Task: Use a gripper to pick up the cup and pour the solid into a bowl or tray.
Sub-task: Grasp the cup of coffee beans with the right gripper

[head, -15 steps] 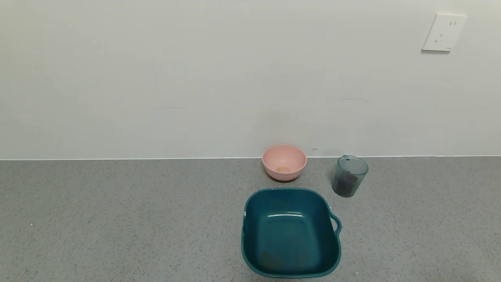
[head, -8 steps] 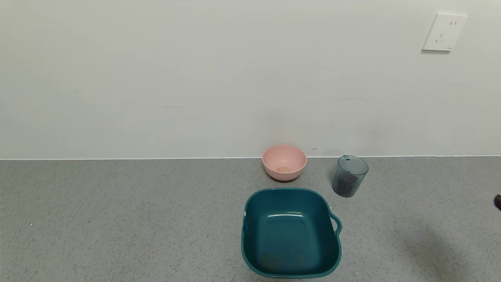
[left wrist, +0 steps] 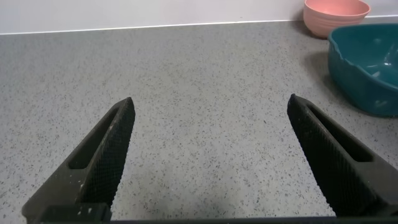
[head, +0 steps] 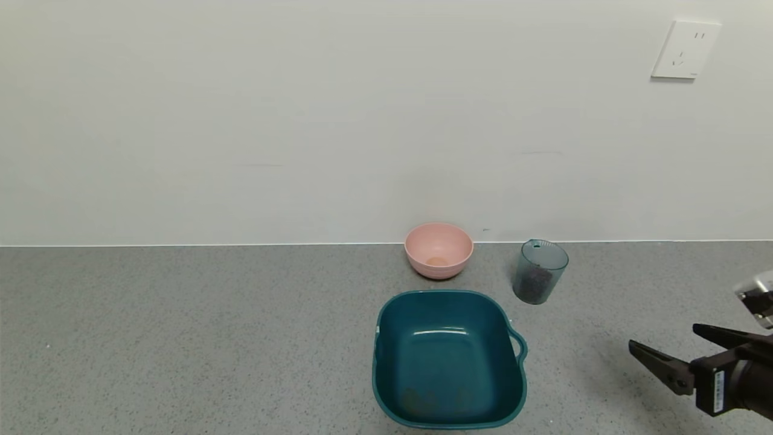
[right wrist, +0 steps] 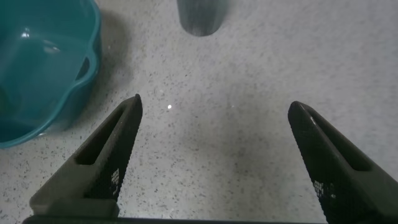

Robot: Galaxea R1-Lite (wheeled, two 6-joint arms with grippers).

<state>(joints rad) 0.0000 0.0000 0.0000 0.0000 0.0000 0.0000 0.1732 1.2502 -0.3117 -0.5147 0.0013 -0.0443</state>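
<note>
Grey speckled worktop (head: 181,338) runs back to a plain pale wall with a white socket (head: 685,49) high up, and I take the teal basin (head: 448,357) as my landmark. My cup (head: 539,271) stands upright behind the basin and off toward its handle side, apart from it, with the dark beans (head: 534,283) piled in its lower part; the pink bowl (head: 438,250) sits directly behind the basin, near the wall. My right hand (head: 664,346) hovers over the worktop well out beyond the basin's handle, fingers spread wide and holding nothing, pointing back toward the basin; in its wrist view the cup (right wrist: 199,15) sits ahead of the gap, roughly centred between the fingers. My left hand (left wrist: 208,152) is parked on the far side of the basin from the cup, also spread wide and empty above bare worktop. I judge the reach has only begun, so the risks are all ahead. If I drift off this line, one fingertip could clip the light tumbler and tip it, scattering beans across the worktop. The tapered, ribbed wall could slip upward out of a low or weak pinch. Squeezing too hard may flex thin plastic. Sweeping low could also catch the basin's loop handle (head: 518,347) and shove the basin. During the pour, I must not mistake the pink bowl for the target.
</note>
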